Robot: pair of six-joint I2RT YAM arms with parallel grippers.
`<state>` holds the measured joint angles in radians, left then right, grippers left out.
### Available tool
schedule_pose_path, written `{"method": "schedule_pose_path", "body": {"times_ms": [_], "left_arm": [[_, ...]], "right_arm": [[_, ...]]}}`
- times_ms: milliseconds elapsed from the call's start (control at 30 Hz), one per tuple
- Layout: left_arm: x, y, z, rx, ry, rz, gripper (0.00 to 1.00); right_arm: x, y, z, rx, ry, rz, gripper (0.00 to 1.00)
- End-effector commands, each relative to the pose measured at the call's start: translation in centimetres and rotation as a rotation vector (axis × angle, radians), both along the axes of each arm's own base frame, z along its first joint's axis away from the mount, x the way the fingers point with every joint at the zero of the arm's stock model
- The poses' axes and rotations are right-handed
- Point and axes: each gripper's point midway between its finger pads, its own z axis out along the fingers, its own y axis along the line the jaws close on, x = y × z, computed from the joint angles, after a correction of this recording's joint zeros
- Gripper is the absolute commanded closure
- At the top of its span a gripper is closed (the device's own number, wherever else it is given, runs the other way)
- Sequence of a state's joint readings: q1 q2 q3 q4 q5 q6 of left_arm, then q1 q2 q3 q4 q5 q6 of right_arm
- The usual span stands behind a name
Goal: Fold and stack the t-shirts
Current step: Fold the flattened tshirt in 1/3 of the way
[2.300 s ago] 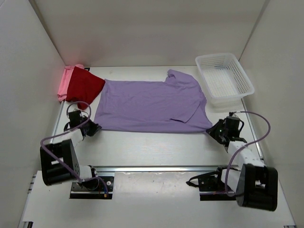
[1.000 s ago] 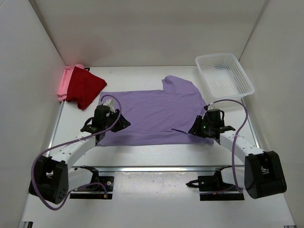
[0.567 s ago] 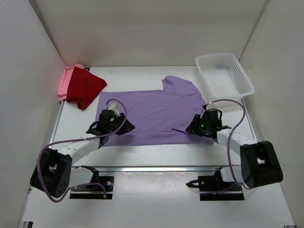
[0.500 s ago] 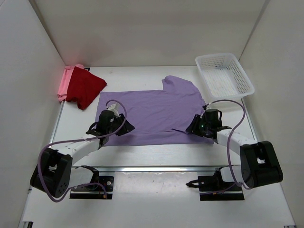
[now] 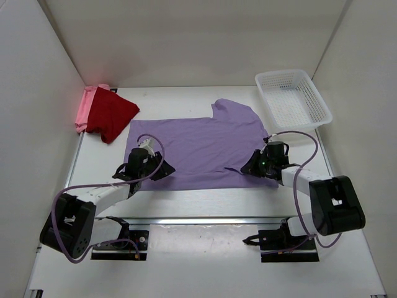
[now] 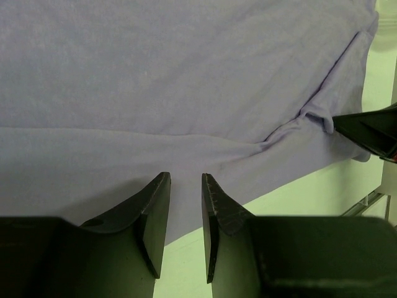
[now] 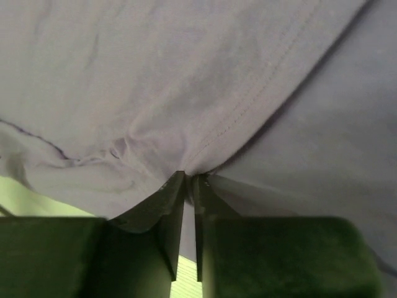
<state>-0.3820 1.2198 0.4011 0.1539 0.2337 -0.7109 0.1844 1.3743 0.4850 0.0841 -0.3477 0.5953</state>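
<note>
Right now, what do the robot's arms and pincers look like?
The left arm and right arm share white tubular links, bulky black joints and bases, and a looping purple cable each. The left gripper and right gripper end in two black wedge-shaped fingers.

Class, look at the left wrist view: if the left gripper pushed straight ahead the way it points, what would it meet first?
Most likely the lavender shirt: the left gripper, jaws slightly apart, aims low across its flat fabric, though depth is hard to judge.
</note>
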Motion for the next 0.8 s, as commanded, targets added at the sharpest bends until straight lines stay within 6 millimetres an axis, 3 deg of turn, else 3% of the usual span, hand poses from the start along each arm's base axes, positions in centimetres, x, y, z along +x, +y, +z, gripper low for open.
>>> {"method": "schedule_pose_path", "body": {"times_ms": [0, 100, 167, 200, 233, 300, 433, 467, 633, 700, 733, 767], "left_arm": [[-0.1, -0.5, 0.4, -0.031, -0.020, -0.020, 0.63], [-0.1, -0.4, 0.4, -0.033, -0.015, -0.012, 0.63], [-0.1, -0.4, 0.5, -0.039, -0.015, -0.012, 0.64], [-0.2, -0.3, 0.4, -0.037, -0.014, -0.014, 0.63], [0.0, -0.4, 0.6, -0.037, -0.017, -0.013, 0.64], [0.1, -0.3, 0.9, -0.043, -0.023, -0.004, 0.62], [0.2, -0.1, 1.2, -0.049, -0.028, 0.012, 0.62], [0.2, 0.0, 1.6, -0.055, -0.038, 0.016, 0.63], [0.3, -1.2, 2.3, -0.056, -0.058, -0.010, 0.63], [0.1, -2.0, 2.1, -0.049, -0.052, -0.039, 0.63], [-0.1, -2.5, 2.0, -0.053, -0.046, -0.056, 0.63], [-0.2, -2.8, 2.1, -0.059, -0.052, -0.068, 0.63]], "right_arm": [[2.6, 1.1, 2.2, 0.108, -0.055, 0.003, 0.93], [4.4, 1.9, 3.3, 0.122, -0.082, 0.010, 0.95], [6.7, 3.0, 4.4, 0.122, -0.103, 0.025, 0.95], [8.4, 3.8, 6.1, 0.125, -0.146, 0.032, 0.95], [8.6, 4.3, 5.4, 0.109, -0.131, 0.043, 0.92], [11.2, 5.7, 7.0, 0.081, -0.170, 0.073, 0.87], [12.6, 6.5, 8.0, 0.056, -0.201, 0.076, 0.74], [12.8, 6.7, 9.1, 0.054, -0.231, 0.081, 0.73], [13.7, 5.2, 10.2, -0.039, -0.295, 0.045, 0.70], [15.6, 4.0, 11.0, -0.061, -0.329, 0.027, 0.78], [17.5, 3.2, 12.6, -0.088, -0.365, 0.008, 0.84], [18.4, 2.0, 10.6, -0.162, -0.316, 0.005, 0.90]]}}
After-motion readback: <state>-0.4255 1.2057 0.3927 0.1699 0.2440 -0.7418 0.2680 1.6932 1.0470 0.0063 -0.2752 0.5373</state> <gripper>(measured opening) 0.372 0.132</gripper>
